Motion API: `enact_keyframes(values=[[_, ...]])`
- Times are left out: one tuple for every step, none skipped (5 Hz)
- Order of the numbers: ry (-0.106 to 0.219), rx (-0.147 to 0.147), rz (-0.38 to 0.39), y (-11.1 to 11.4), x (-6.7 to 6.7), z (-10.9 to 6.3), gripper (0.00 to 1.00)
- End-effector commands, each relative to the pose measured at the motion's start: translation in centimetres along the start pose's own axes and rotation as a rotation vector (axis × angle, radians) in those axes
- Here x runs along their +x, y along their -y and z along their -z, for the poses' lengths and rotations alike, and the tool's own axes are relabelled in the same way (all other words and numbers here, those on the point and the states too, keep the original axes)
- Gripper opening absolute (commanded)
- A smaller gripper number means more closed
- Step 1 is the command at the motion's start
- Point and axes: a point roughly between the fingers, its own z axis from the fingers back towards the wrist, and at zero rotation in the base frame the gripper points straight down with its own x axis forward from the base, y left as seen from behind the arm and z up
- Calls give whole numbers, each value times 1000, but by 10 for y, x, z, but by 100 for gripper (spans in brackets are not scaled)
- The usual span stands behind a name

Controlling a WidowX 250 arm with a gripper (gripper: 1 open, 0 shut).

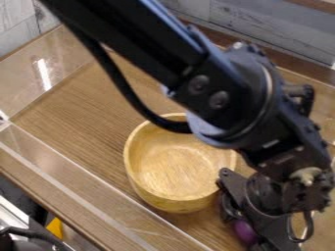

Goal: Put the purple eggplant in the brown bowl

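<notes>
The brown bowl (177,167) is a wide light-wood bowl standing on the table at centre, and it holds nothing. Just off its lower right rim, my gripper (256,224) points straight down, low over the table. A small glossy patch of the purple eggplant (242,228) shows at the gripper's fingers; the dark hand hides the rest of it. The fingers stand close around that patch, but the frame does not show whether they press on it. The thick black arm crosses the picture from the upper left and covers the bowl's right rim.
The wooden table (78,108) is boxed in by clear plastic walls (53,167) along the front and left. A pale wall runs behind at the upper right. A yellow and black object (50,230) sits outside the wall at the bottom left.
</notes>
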Motion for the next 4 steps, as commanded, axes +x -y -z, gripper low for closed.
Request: enact_keyframes(values=[[15,-6,-16,16,3,-1,0],[13,-4,-49,2,5,-9,0],[8,0,-77,-11,6,-16,0],[18,-10,-45,-6,12,-23,0]])
